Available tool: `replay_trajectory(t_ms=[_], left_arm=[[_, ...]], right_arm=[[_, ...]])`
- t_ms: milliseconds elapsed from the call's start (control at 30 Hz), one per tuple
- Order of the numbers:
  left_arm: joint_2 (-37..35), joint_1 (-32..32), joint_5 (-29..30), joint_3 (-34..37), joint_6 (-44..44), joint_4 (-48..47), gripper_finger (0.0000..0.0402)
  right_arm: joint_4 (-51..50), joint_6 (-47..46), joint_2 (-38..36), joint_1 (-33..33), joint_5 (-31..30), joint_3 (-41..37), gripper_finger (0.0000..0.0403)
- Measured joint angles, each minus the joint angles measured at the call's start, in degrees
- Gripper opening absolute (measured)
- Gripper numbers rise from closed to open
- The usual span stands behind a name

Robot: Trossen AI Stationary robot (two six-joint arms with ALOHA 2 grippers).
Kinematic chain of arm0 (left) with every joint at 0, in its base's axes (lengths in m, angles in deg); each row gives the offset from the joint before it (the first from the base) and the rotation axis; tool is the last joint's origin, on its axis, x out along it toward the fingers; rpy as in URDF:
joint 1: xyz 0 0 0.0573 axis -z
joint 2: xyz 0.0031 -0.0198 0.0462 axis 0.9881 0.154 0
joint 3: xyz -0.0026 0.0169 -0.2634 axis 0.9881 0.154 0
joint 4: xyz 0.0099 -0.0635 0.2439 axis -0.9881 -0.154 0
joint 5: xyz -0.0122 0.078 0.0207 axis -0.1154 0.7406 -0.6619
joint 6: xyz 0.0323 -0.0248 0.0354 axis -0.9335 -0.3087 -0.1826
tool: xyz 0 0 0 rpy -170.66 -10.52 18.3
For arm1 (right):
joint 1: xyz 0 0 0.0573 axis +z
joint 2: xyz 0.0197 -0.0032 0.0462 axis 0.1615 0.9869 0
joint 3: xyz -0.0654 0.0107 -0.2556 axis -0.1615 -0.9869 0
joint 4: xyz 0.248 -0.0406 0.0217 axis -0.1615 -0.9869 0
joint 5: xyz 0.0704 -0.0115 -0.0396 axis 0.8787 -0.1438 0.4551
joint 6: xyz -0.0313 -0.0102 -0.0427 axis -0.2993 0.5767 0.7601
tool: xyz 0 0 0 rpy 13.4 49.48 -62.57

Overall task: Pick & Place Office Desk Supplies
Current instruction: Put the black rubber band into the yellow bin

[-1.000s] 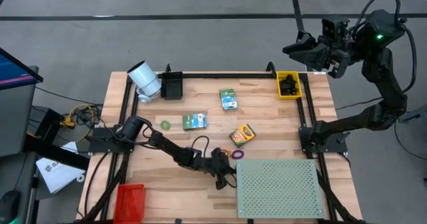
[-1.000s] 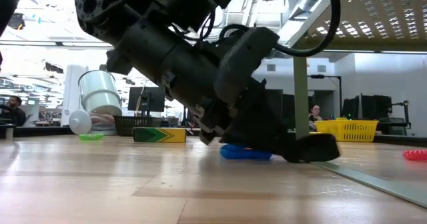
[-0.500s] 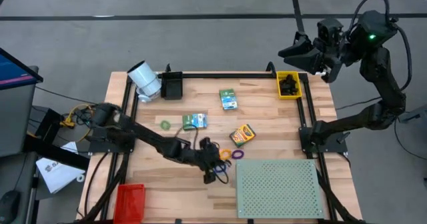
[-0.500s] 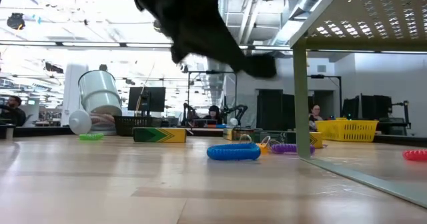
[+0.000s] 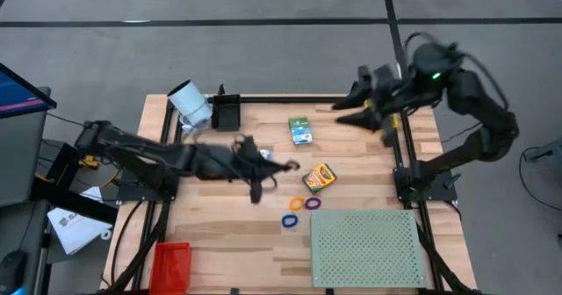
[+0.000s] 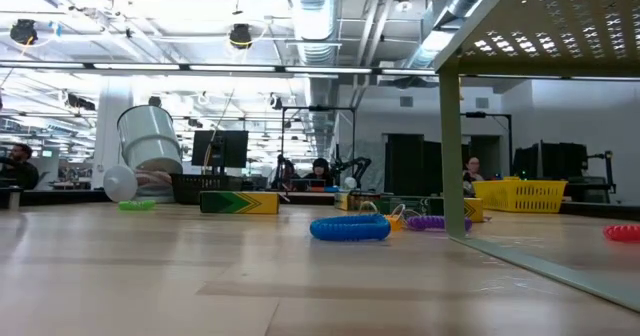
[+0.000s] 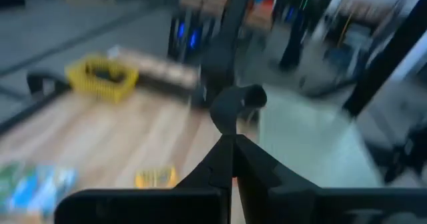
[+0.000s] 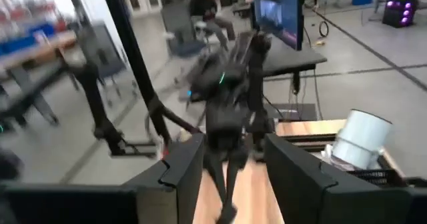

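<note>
**A:** What lies on the wooden slatted table [image 5: 219, 242], going from the largest thing down?

**B:** A large pale green perforated board [image 5: 366, 247] fills the near right corner. A white cylinder [image 5: 190, 104] lies tipped at the far left beside a black bin [image 5: 226, 112]. A yellow tray [image 6: 520, 190] sits at the far right edge. Then come a green box [image 5: 300, 130] far of centre and a yellow-orange crayon box [image 5: 320, 177] in the middle. The smallest are three thin rings just left of the board: blue [image 5: 289, 220], orange [image 5: 297, 204] and purple [image 5: 313, 203], close together.

**A:** Where are the two arms?

**B:** The left fingers [image 5: 283, 166] hang over the middle of the table, motion-blurred. The right fingers [image 5: 351, 111] hover above the far right edge, over the yellow tray.

**A:** Which arm is nearer the supplies?

**B:** The left one. The crayon box lies just to its right, its long axis running diagonally; the rings lie toward the table's near edge from it.

**A:** What are the fingers doing?

**B:** The left pair is pressed closed; a small dark, curled thing is held at the tips. The right pair stands parted and empty in its wrist view.
</note>
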Motion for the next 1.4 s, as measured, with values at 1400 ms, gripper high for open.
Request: replay_trajectory(t_ms=[1400], left_arm=[[-8.09,-11.4,-20.54,-0.05,-2.35,18.4,0.0]], right_arm=[[12.8,7.35,14.45,14.43,-33.08,0.0,0.011]])
